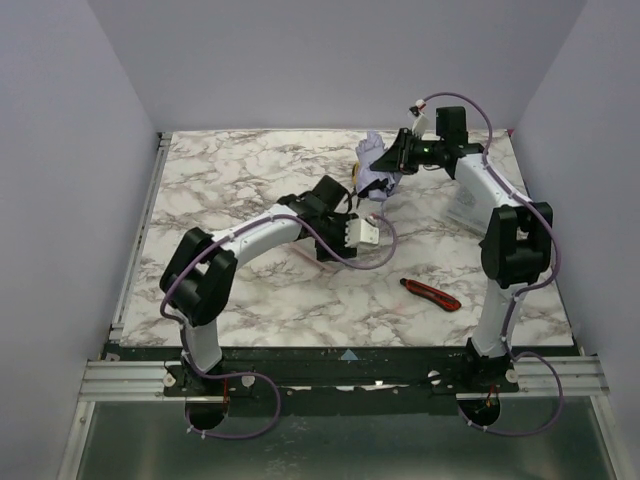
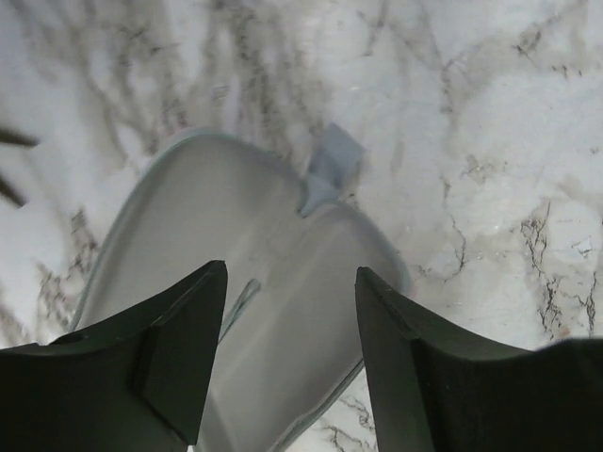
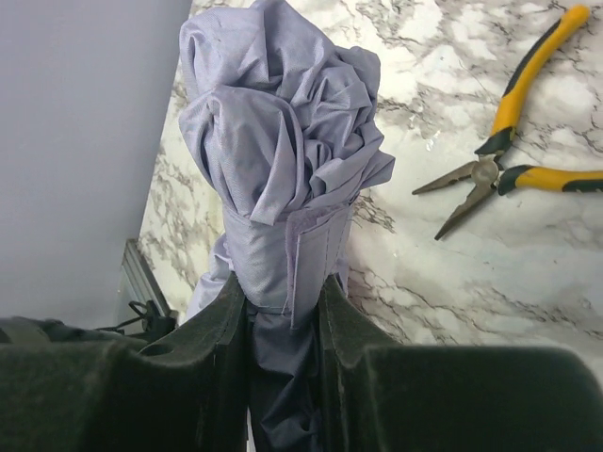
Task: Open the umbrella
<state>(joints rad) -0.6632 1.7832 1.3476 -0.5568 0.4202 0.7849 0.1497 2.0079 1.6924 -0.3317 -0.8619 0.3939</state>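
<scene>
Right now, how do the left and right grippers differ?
The right gripper is shut on the folded umbrella; the left gripper is open and grips nothing. The right gripper is at the far side of the table; the left gripper is mid-table, above a pale case. Both are black.

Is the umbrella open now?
No, the umbrella is bunched up with its strap wrapped around it, squeezed in the right gripper.

Left pincer (image 2: 292, 275) open, seemingly aimed downward; right pincer (image 3: 283, 287) clamps the umbrella (image 3: 283, 122).
</scene>
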